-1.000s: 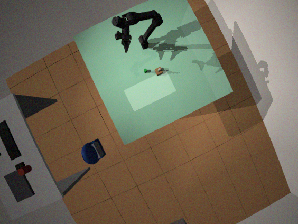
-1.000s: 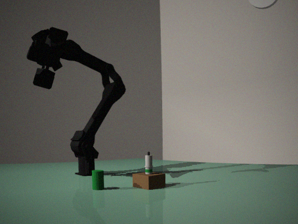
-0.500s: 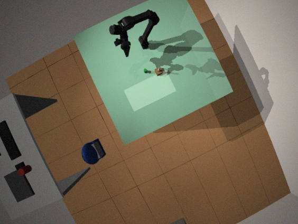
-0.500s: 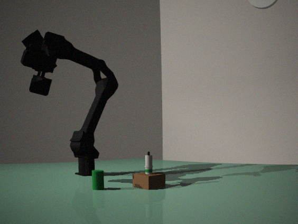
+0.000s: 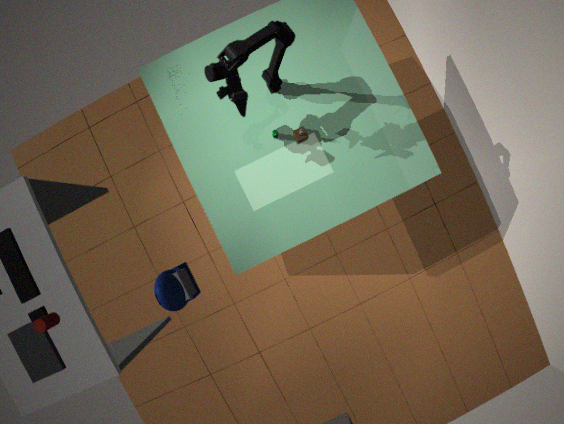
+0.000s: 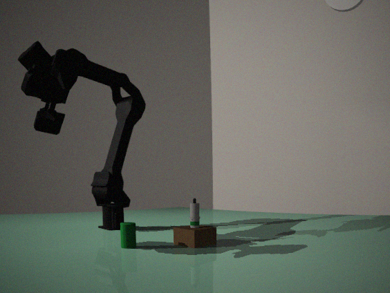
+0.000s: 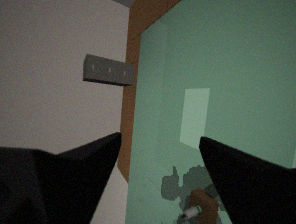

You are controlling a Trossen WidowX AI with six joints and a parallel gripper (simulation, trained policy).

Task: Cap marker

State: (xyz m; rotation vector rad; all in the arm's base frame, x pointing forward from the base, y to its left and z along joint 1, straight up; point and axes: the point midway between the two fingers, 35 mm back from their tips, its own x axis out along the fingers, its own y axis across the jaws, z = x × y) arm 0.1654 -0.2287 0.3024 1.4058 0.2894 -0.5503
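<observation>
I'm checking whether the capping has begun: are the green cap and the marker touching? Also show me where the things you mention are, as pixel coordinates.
Apart. The exterior view shows bare table between the green cap (image 5: pixel 275 134) (image 6: pixel 128 235) and the block holding the marker (image 6: pixel 194 211) (image 7: pixel 191 212).

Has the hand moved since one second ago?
Yes. In the exterior view, the hand is lower, nearer to the height of the standing cap.
</observation>
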